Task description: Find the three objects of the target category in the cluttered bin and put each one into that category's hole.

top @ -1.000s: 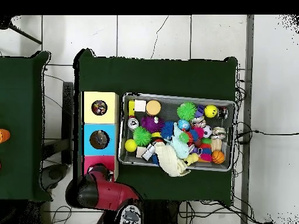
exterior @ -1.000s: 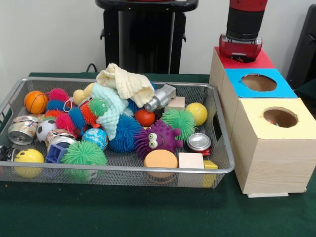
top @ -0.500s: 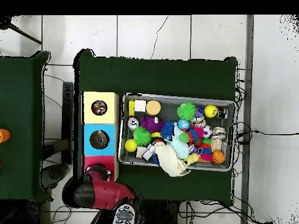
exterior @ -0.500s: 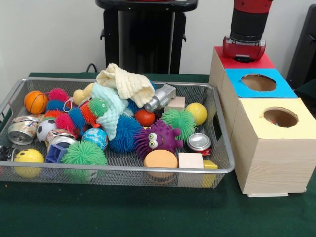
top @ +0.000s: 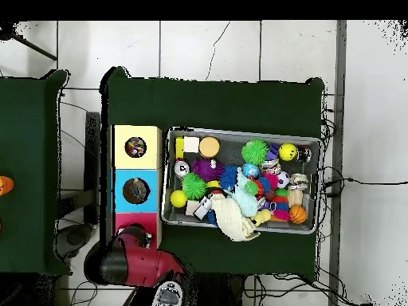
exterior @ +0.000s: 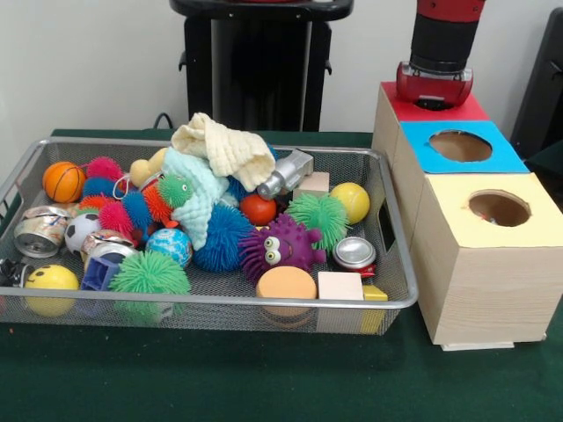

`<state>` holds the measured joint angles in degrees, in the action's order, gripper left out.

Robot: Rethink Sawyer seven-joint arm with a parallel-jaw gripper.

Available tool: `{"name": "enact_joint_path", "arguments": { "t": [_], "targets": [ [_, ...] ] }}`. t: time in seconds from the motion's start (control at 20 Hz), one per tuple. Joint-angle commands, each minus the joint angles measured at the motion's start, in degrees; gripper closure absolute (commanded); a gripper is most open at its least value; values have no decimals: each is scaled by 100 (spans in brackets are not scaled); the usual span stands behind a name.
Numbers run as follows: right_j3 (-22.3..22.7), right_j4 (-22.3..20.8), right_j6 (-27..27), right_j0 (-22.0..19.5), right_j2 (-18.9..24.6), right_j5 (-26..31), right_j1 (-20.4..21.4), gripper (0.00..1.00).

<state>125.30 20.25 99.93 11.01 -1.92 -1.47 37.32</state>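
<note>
The wire mesh bin (exterior: 398,303) (top: 243,133) holds mixed toys: a purple spiky monster (exterior: 281,246), green spiky balls (exterior: 318,217), a crushed can (exterior: 354,253), a wooden block (exterior: 339,286), a yellow ball (exterior: 352,200) and cream and mint cloths (exterior: 220,149). Right of the bin stand three boxes with round holes: red (exterior: 457,110), blue (exterior: 493,158) and yellow (exterior: 537,224). My gripper (exterior: 434,98) (top: 135,236) hangs just over the red box's hole, which it hides. Nothing shows in its grasp.
A silver metal part (exterior: 286,174), an orange disc (exterior: 286,283), a globe ball (exterior: 169,243), an orange basketball (exterior: 63,180) and a smiley ball (exterior: 51,279) also lie in the bin. A black stand (exterior: 255,61) rises behind it. Small things show inside the yellow hole (top: 135,147).
The gripper has stayed almost still above the red box over the last second. The bin's contents have not moved.
</note>
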Motion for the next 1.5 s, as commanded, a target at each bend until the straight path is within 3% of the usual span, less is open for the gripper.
{"name": "enact_joint_path", "arguments": {
  "t": [0.05,0.2,0.6,1.2,1.5],
  "targets": [
    [-26,-289,773,307,-1049,2283,1000,0],
    [-126,-484,724,317,-1210,2783,1363,0],
    [-221,-732,808,300,-1366,3201,1885,0],
    [14,-767,827,93,-1082,2742,1788,0],
    [-210,-1031,571,38,-1355,3356,2128,0]
  ]
}}
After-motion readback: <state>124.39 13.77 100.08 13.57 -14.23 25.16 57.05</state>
